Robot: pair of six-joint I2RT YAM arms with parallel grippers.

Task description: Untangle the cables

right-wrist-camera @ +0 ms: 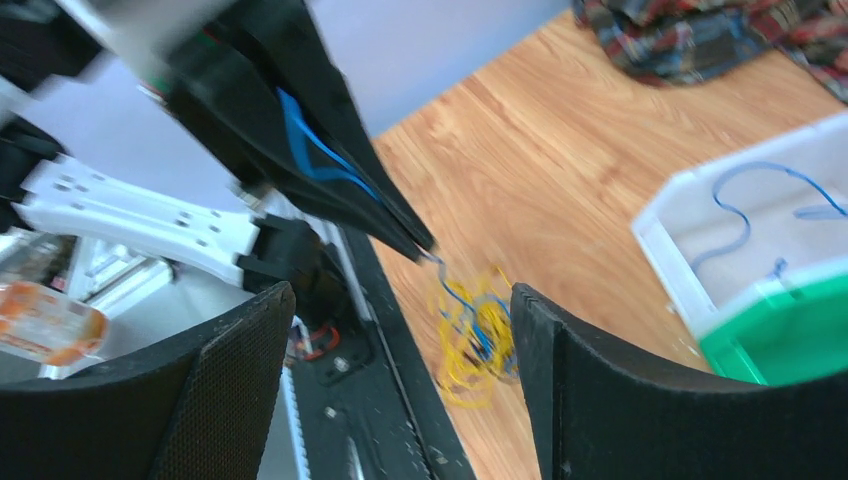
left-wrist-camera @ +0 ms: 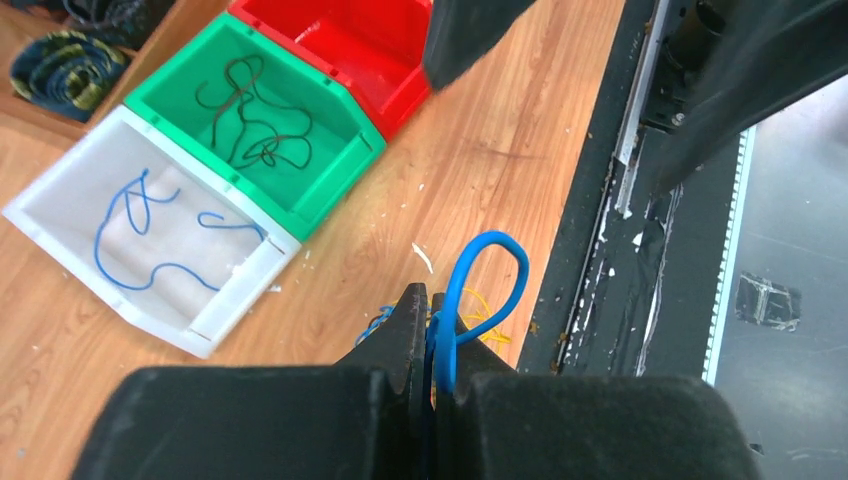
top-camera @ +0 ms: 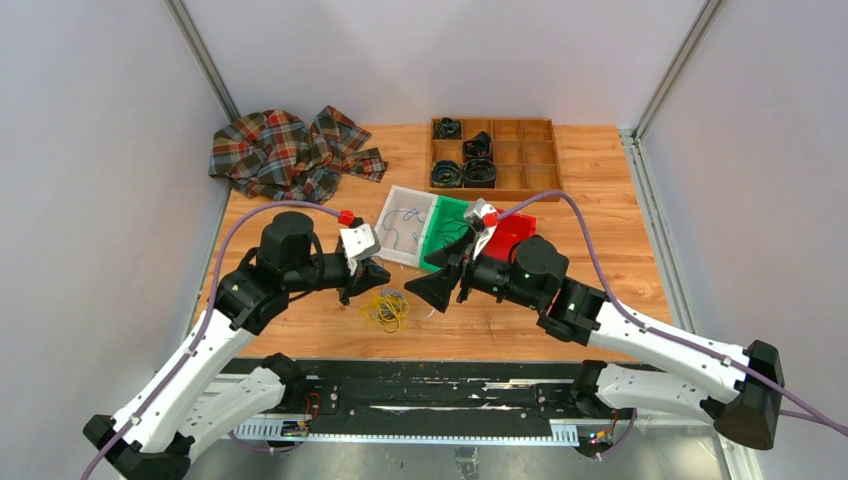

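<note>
Cables point(top-camera: 385, 310): one blue pinched by left gripper point(left-wrist-camera: 432, 302); three bins point(left-wrist-camera: 170, 100).

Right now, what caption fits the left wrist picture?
Left gripper pinching a blue cable loop over the table.

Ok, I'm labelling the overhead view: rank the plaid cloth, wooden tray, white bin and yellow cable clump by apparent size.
1. plaid cloth
2. wooden tray, only a little smaller
3. white bin
4. yellow cable clump

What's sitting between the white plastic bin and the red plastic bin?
A green plastic bin holding a loose thin black cable; the left wrist view shows it best.
</note>
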